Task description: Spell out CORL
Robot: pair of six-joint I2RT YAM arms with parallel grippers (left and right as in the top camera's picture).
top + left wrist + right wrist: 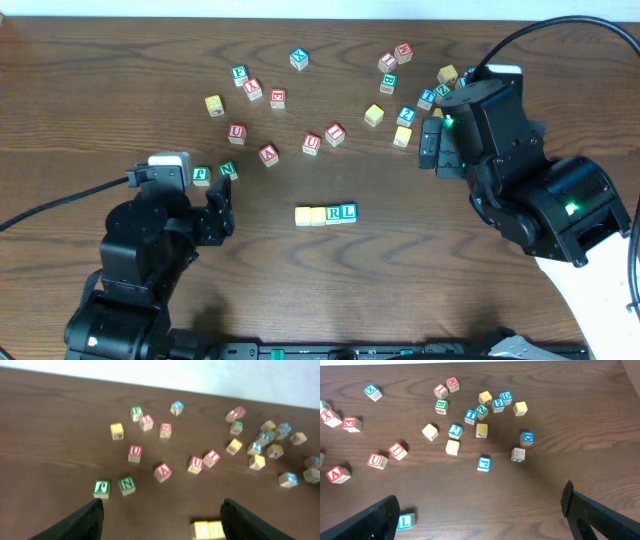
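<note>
Two empty end effectors hang over the bench (100,80), the left end effector (218,212) with jaws well apart and the right end effector (432,148) spread wide, neither holding anything. Between them the row of four cubes (326,214) lies touching, clear of the loose cubes (330,135): two yellow cubes (310,215), then the R cube (334,213) and the L cube (348,212). The left arm sits near the yellow end, so a careless swing could knock the row crooked, and the yellow letters are too faint to confirm.
</note>
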